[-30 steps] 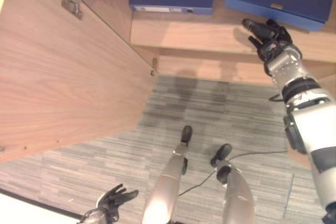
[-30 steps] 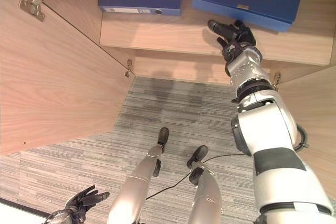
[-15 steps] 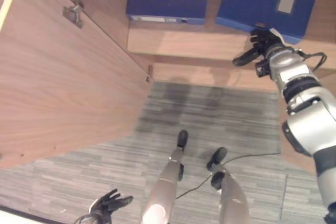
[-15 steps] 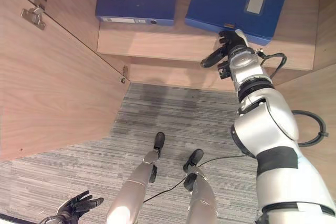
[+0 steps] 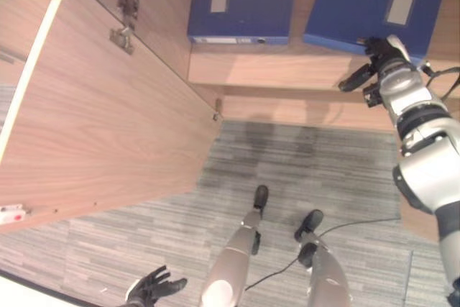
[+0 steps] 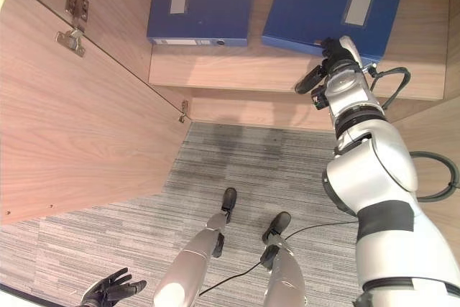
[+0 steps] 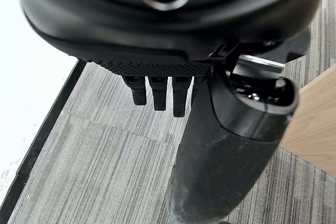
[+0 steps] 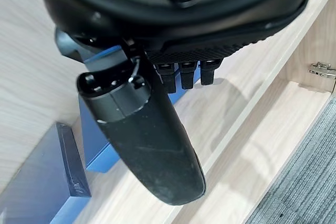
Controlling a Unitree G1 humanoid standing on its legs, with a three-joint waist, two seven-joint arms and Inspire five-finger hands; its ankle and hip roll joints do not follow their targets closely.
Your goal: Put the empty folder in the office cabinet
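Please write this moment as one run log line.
right hand: open, fingers against blue folder | folder: on cabinet shelf | left hand: idle, open

No readable text anywhere. Left blue folder [image 5: 241, 3] at my 12 o'clock on the cabinet shelf [image 5: 287, 70] has a pale blank-looking label patch on its cover and a white strip along its spine edge; any print there is too small to make out. Right blue folder [image 5: 374, 5] at about 1 o'clock has the same kind of pale patch on its cover, nothing legible. Small white tag with a red spot [image 5: 11, 214] at the open cabinet door's [image 5: 100, 134] lower edge, 9 o'clock; can't read it.
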